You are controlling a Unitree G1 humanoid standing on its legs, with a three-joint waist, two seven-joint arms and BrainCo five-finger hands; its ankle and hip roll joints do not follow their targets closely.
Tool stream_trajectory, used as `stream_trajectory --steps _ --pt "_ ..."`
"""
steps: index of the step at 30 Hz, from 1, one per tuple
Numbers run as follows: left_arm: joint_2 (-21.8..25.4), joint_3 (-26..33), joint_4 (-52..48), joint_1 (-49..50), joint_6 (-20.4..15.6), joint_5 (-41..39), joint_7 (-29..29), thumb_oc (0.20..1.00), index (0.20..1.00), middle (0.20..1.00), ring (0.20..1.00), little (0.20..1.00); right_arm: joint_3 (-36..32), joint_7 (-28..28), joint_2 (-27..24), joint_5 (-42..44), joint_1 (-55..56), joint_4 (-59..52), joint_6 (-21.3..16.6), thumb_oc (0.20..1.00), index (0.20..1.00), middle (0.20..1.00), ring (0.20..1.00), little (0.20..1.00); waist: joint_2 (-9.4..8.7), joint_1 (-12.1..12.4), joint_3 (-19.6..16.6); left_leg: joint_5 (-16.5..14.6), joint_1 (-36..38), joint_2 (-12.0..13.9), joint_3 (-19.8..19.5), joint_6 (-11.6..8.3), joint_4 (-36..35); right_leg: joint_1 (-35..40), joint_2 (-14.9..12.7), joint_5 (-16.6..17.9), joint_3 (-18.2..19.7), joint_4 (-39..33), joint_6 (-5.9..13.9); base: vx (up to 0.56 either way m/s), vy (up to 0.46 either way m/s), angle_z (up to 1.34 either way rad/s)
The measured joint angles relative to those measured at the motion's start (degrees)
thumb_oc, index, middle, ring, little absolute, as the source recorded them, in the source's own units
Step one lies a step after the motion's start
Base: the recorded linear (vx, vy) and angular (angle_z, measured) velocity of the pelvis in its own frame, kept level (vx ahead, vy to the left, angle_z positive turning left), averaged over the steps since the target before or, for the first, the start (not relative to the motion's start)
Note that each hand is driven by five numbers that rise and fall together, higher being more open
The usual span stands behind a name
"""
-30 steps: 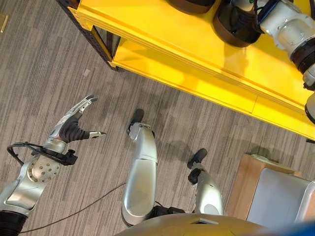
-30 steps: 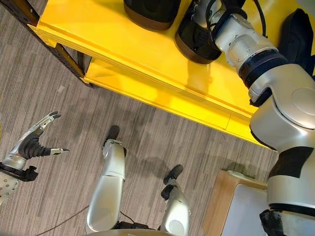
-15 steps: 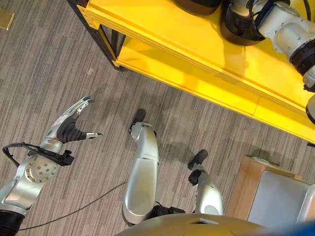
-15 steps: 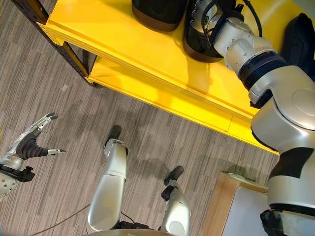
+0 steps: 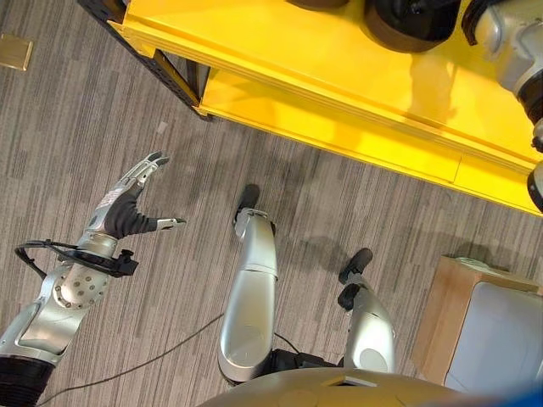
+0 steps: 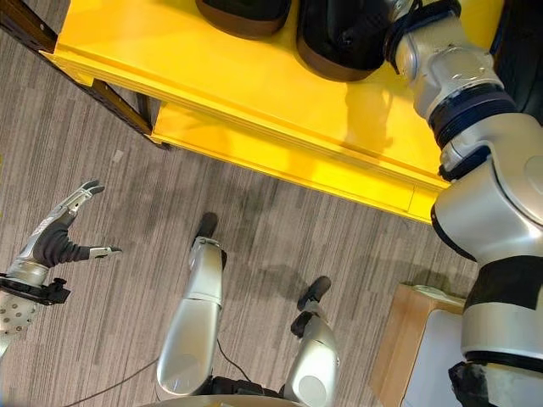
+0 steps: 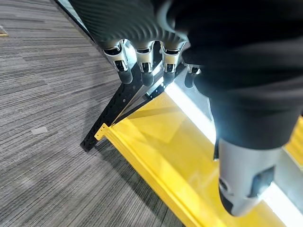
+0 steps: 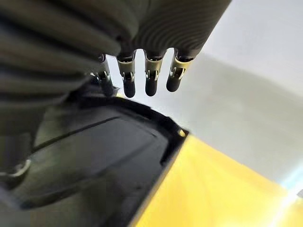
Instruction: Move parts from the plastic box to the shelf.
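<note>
Two black rounded parts rest on the top board of the yellow shelf. My right arm reaches up over that board. In the right wrist view my right hand is open, its fingers straight just above the far rim of a black part, and the thumb rests low beside it. The hand's fingers hold nothing. My left hand hangs open over the floor at the left, holding nothing. A pale grey plastic box stands at the lower right.
The box sits by a wooden stand. A lower yellow board lies under the top one, on a black perforated post. The floor is grey striped carpet with a small brass plate.
The picture has shifted a little. My right arm has reached farther over the shelf, the hand passing the eye views' top edge. The left hand has hardly moved.
</note>
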Motion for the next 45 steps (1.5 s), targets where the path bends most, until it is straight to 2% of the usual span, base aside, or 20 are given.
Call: stream_trajectory --steps 9,13,15,16,18,21,23,25,28,30,31,32,38,40,45 --pt "0.0 0.49 0.0 0.61 0.0 -2.16 -0.03 1.0 1.0 1.0 1.0 1.0 -5.44 -1.75 -0.27 10.31 -0.67 -11.21 -1.42 1.0 1.0 1.0 1.0 1.0 0.14 -1.57 -0.11 0.36 2.58 0.75 0.9 0.07 -1.71 0.58 0.0 -0.79 0.82 0.58 -0.36 -0.01 0.003 -0.05" --pt "-0.02 0.54 0.0 0.63 0.0 -2.16 -0.07 1.0 1.0 1.0 1.0 1.0 -5.71 -1.64 -3.29 10.34 -0.63 -17.15 -1.72 1.0 1.0 1.0 1.0 1.0 0.16 -2.0 -0.11 0.59 4.01 0.76 1.79 -0.23 -2.19 1.26 -0.32 -0.76 1.69 0.76 -0.34 -0.01 0.0 -0.03" --pt "-0.29 0.51 -0.16 0.23 0.02 -2.11 -0.11 1.0 1.0 1.0 1.0 1.0 -7.9 -1.43 -6.6 10.64 0.58 -22.9 -2.05 1.0 1.0 1.0 1.0 1.0 0.86 -3.85 -0.71 0.27 6.22 0.87 2.49 0.11 -2.93 2.56 -0.54 -0.94 2.01 0.62 -0.56 -0.01 -0.006 -0.07" --pt "-0.84 0.53 -0.18 0.12 0.18 -2.05 -0.12 1.0 1.0 1.0 1.0 1.0 -17.34 -1.59 -12.23 11.06 7.95 -36.15 -2.89 1.0 1.0 1.0 1.0 1.0 1.4 -4.17 -0.65 0.52 7.32 0.96 2.82 -0.16 -3.19 3.07 -0.67 -1.23 2.35 1.33 -0.73 -0.08 0.003 -0.09" --pt "-2.98 0.19 0.3 -0.41 0.26 -1.79 -0.12 1.0 1.0 1.0 1.0 1.0 -20.27 -1.45 -15.38 11.04 13.91 -42.73 -3.6 1.0 1.0 1.0 1.0 1.0 1.62 -4.54 -0.78 0.62 10.14 1.21 3.58 -0.31 -3.84 4.73 -0.8 -1.22 2.7 1.54 -0.6 -0.07 0.008 -0.13" --pt "-5.4 -1.17 0.4 -0.68 0.25 -1.23 -0.18 1.0 1.0 1.0 1.0 1.0 -25.84 -1.01 -17.83 10.89 26.2 -48.31 -4.46 1.0 1.0 1.0 1.0 1.0 2.71 -5.94 -1.65 0.15 13.83 1.5 4.14 0.12 -5.38 7.89 -1.1 -2.29 2.0 1.07 -0.38 0.04 -0.014 -0.04" --pt "-8.29 -2.94 1.47 -0.64 0.27 0.7 -0.31 1.0 1.0 1.0 1.0 1.0 -36.44 -0.43 -17.76 10.67 41.81 -56.16 -4.69 1.0 1.0 1.0 1.0 1.0 4.15 -7.05 -4.01 0.12 15.11 1.51 4.47 0.1 -6.08 9.63 -0.96 -2.32 1.79 -0.88 -0.36 0.06 -0.052 -0.04" --pt "-9.56 -3.36 1.59 -0.56 0.31 1.58 -0.65 1.0 1.0 1.0 1.0 1.0 -42.23 0.12 -16.14 9.66 52.98 -59.81 -5.23 1.0 1.0 1.0 1.0 1.0 4.47 -7.54 -4.3 0.07 18.0 1.66 5.01 0.05 -6.93 12.18 -0.98 -2.0 1.84 -1.39 -0.67 0.05 -0.031 -0.07" --pt "-10.64 -4.04 1.62 -0.6 0.28 2.94 -1.32 1.0 1.0 1.0 1.0 1.0 -46.2 1.9 -15.17 7.95 61.48 -63.58 -5.44 1.0 1.0 1.0 1.0 1.0 5.07 -8.81 -5.95 -0.24 18.72 2.11 5.06 -0.1 -7.15 13.3 -0.59 -2.06 1.24 -2.58 -0.55 0.06 -0.012 -0.05" --pt "-11.69 -4.12 1.61 -0.37 0.29 3.67 -1.6 1.0 1.0 1.0 1.0 1.0 -50.48 2.61 -11.19 6.85 68.03 -66.32 -5.96 1.0 1.0 1.0 1.0 1.0 4.96 -9.5 -6.53 -0.82 20.22 2.09 5.59 -0.06 -7.11 14.93 -0.71 -1.82 1.21 -3.43 -0.88 0.05 0.005 -0.04" --pt "-12.79 -4.06 1.71 -0.68 0.31 5.25 -1.73 1.0 1.0 1.0 1.0 1.0 -53.29 3.12 -5.37 3.93 74.89 -69.6 -6.19 1.0 1.0 1.0 1.0 1.0 4.9 -9.97 -7.06 -1.56 22.09 2.05 5.83 -0.08 -6.93 16.93 -0.8 -1.8 1.18 -3.82 -0.93 0.09 0.013 0.0" --pt "-14.24 -4.05 1.81 0.17 0.3 5.26 -1.69 1.0 1.0 1.0 1.0 1.0 -53.15 3.69 -1.89 2.47 79.52 -72.02 -6.62 1.0 1.0 1.0 1.0 1.0 5.09 -9.86 -8.33 -2.14 22.63 2.03 6.01 -0.02 -6.56 17.82 -0.86 -1.92 1.02 -4.16 -0.84 0.06 0.005 -0.01" --pt "-16.22 -4.25 1.77 1.03 0.24 9.84 -1.71 1.0 1.0 1.0 1.0 1.0 -50.34 5.87 3.39 -7.59 84.5 -74.84 -7.99 1.0 1.0 1.0 1.0 1.0 4.84 -10.94 -11.45 -3.21 24.15 1.78 6.74 0.29 -5.97 19.49 -1.42 -2.1 0.94 -4.75 -1.05 0.08 0.019 -0.03" --pt "-16.2 -4.49 1.77 1.44 0.17 9.86 -1.7 1.0 1.0 1.0 1.0 1.0 -47.2 6.18 2.81 -9.57 84.11 -74.13 -8.33 1.0 1.0 1.0 1.0 1.0 4.5 -10.97 -12.29 -3.37 24.57 1.3 6.92 0.52 -5.88 19.99 -1.98 -2.14 0.97 -4.79 -1.03 0.08 -0.006 0.02" --pt "-16.76 -4.34 1.88 3.14 0.24 13.05 -1.19 1.0 1.0 1.0 1.0 1.0 -37.62 7.52 7.94 -14.48 83.17 -69.42 -8.32 1.0 1.0 1.0 1.0 1.0 3.3 -10.8 -13.45 -3.49 24.95 1.2 7.07 0.58 -5.7 20.64 -2.02 -2.24 0.96 -5.28 -1.1 0.04 0.007 0.0"
